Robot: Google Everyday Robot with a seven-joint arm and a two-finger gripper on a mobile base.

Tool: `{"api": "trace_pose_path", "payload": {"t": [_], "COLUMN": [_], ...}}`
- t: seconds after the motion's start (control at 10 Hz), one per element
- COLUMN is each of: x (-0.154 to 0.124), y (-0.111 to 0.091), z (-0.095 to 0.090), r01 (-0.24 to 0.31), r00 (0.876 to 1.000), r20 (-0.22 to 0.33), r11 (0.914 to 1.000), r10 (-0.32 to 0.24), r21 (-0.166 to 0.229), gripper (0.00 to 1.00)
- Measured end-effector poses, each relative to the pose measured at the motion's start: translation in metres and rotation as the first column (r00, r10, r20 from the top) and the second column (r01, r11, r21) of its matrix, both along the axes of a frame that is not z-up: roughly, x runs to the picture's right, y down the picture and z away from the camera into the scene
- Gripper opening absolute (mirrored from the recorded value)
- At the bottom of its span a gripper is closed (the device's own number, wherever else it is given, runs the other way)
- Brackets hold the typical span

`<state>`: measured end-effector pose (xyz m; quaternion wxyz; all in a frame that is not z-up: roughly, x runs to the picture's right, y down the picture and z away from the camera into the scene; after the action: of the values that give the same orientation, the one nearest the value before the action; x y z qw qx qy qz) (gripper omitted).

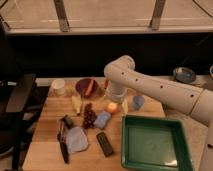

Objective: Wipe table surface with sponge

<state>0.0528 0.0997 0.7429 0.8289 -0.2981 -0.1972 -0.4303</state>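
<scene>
Big tan wooden bench [42,152] with many small things on top; small light-blue sponge [102,119] lying flat near the middle of the boards, just right of a dark lumpy bunch [89,117] and just below a little orange ball [112,107]; sponge lying free, not touched by the arm.

White arm [160,90] reaching in from the right, bent over the back of the bench and pointing down; end effector [118,99] hanging at the bottom of it, low over the boards, right above the orange ball, near the sponge but apart from it; open.

Dark red bowl [82,90] at the back, with an orange stick [90,87] resting inside; white cup [59,86] to the left of that bowl, inside not showing; small blue cup [137,102] just right of the arm, inside too dim to tell; big square green tray [155,142] at the front right, with raised walls and only its own flat green floor showing; grey bowl [184,74] far to the right on a grey counter, apart from the bench, inside hard to see.

Pale yellow banana [76,104] in front of the red bowl; grey-blue cloth [76,139] spread flat at the front left; long black tool [63,147] right beside the cloth on its left; black bar [105,144] between the cloth and the tray; black chair [20,95] by the left edge.
</scene>
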Motion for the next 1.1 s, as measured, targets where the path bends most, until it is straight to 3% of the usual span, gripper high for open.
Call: {"api": "trace_pose_path", "payload": {"t": [0.6, 1.1], "x": [-0.003, -0.053], "y": [0.005, 0.037], "z": [0.004, 0.044], "r01": [0.009, 0.047], "r00": [1.0, 0.997], "r20": [0.011, 0.069], "r11": [0.9998, 0.9961], "r10": [-0.008, -0.042], "r21": [-0.017, -0.075], "gripper": [0.79, 0.79]}}
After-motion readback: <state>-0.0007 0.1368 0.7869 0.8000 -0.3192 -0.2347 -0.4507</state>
